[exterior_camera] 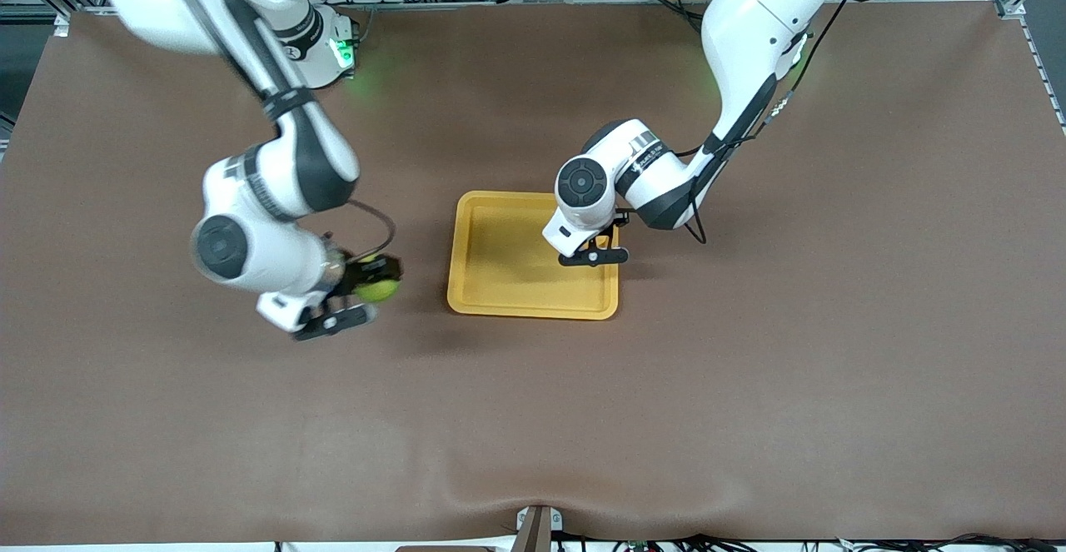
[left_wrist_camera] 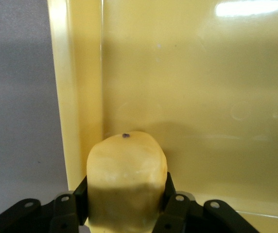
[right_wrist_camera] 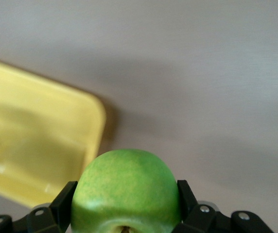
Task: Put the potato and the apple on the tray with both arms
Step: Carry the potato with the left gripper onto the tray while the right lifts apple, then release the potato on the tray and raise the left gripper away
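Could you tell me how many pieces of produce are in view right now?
2. The apple is held by the right gripper over the table; the potato is held by the left gripper over the tray.

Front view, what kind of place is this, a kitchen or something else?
Most likely a robotics lab, not a kitchen: two white arms are mounted at a brown-covered table, aluminium framing and cables run along its edge, and the only props are a tray, an apple and a potato.
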### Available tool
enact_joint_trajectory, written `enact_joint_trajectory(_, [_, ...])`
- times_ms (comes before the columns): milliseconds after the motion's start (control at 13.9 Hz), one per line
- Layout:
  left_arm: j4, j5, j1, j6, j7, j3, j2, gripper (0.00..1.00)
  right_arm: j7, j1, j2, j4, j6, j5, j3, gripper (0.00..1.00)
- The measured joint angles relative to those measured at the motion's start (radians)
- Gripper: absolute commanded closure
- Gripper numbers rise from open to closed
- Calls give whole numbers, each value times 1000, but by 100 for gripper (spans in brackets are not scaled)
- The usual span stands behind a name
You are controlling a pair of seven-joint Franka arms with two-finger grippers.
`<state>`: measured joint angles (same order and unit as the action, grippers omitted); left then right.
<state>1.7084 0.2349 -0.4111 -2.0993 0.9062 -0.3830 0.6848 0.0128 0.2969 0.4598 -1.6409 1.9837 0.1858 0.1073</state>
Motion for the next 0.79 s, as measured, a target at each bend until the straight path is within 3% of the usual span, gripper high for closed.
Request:
enact_joint_trajectory(215, [-6, 0, 0, 0, 0, 1, 3, 57, -136, 72, -10, 0, -14, -1, 0, 36])
enact_joint_trajectory(359, [-7, 0, -1, 0, 0, 8, 7, 38, -295, 101, -10, 0, -6, -1, 0, 36])
enact_joint_trajectory(503, [-11, 0, -2, 0, 3, 16, 12, 6, -399, 119, -10, -1, 14, -1, -1, 36])
enact_joint_trajectory(574, [-13, 0, -2, 0, 6, 19, 15, 0, -432, 126, -10, -2, 27, -1, -1, 36])
enact_joint_trajectory(790, [-23, 0, -2, 0, 16, 20, 20, 0, -543, 131, -6, -10, 65, -1, -1, 39])
